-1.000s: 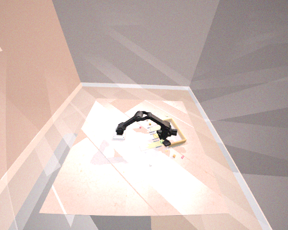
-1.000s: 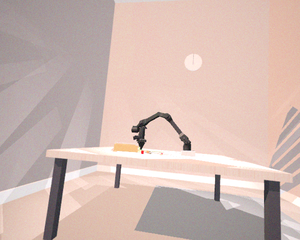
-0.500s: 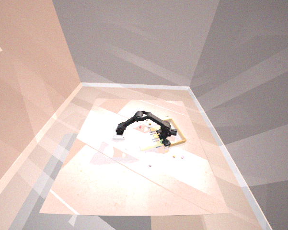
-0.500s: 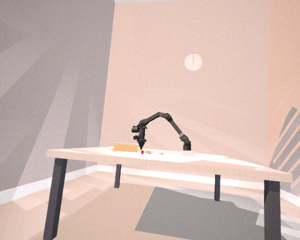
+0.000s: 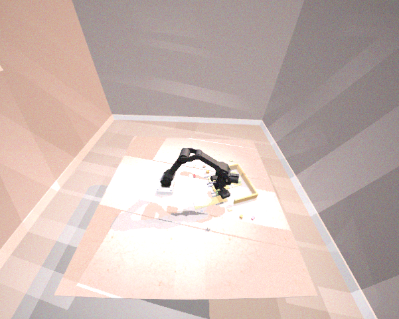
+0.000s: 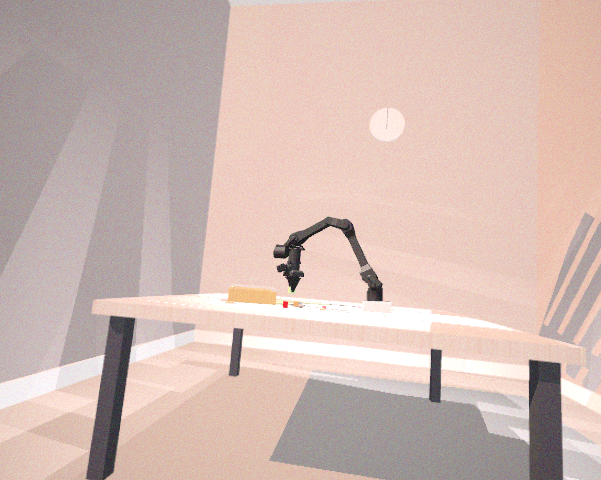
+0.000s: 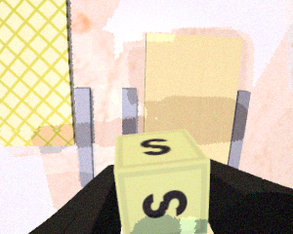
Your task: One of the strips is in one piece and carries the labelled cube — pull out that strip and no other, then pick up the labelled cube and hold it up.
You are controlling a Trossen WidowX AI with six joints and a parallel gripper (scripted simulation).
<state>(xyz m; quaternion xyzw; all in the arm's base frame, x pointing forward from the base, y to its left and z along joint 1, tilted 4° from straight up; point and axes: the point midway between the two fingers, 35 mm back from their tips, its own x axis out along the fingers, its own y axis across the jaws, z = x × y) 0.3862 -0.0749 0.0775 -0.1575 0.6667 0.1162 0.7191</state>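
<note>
And we have the labelled cube (image 6: pixel 290 290) (image 7: pixel 161 195) gripped between the fingers of our gripper (image 5: pixel 223 193) (image 6: pixel 293 289) (image 7: pixel 154 170), its S marks facing the wrist camera. The landmark is the plain yellow strip (image 7: pixel 192 73): the cube sits above it, over the near part in the wrist view, with the strip's long axis running away from us. Metal rails (image 7: pixel 130 107) (image 7: pixel 240 122) flank the strip, and a criss-cross panel (image 7: pixel 29 73) lies well to its left. So the line that matters is straight up, away from the strip. Our arm (image 5: pixel 211 161) (image 6: pixel 316 228) arches high at the elbow, reaching out over the strip's area, fingers pointing down. We judge we're into the final lift; a slip would drop the cube towards the strip.
</note>
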